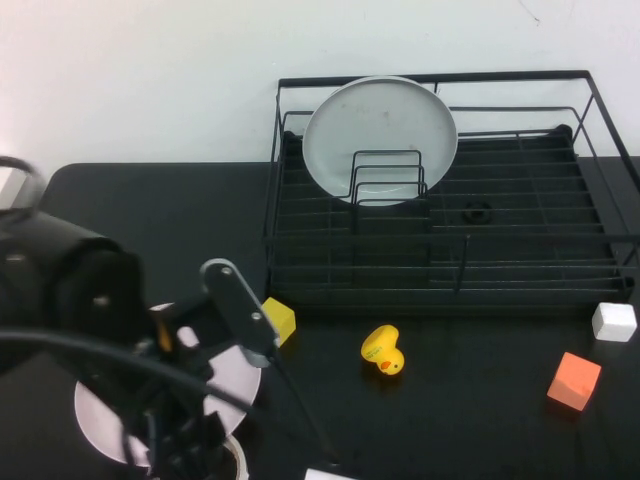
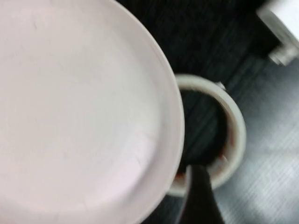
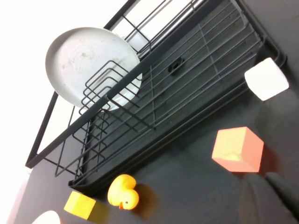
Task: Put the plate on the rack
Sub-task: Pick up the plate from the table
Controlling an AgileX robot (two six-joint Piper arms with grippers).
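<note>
Near the front-left corner of the large black wire dish rack (image 1: 440,200), on the dark table (image 1: 470,420), lies the large round pale pink plate (image 1: 100,425), flat and mostly hidden under the left arm. The left gripper (image 1: 195,400) hangs right over the plate's near edge, beside a small white-rimmed cup (image 2: 224,135) that sits just against the plate's rim; whether its jaws are apart or closed I cannot tell, since only one dark finger tip shows in the left wrist view. The right gripper (image 3: 268,196) shows only as a blurred dark edge in its own wrist view, hovering in front of the rack near the orange block (image 1: 574,381), and its jaws are shut on nothing. A grey-white round plate (image 1: 380,135) already stands upright in the looped dividers at the rack's back left. Between the pink plate and the rack lie a small yellow cube (image 1: 280,321) and a yellow rubber duck (image 1: 383,351); a white block (image 1: 613,321) sits at the rack's front-right corner. The plate is not yet lifted, I judge. The risks: a finger could knock the cup over while sliding under the rim, a shallow pinch on a smooth rim could slip, and a low carry could sweep the cube or clip the rack's front rail.
</note>
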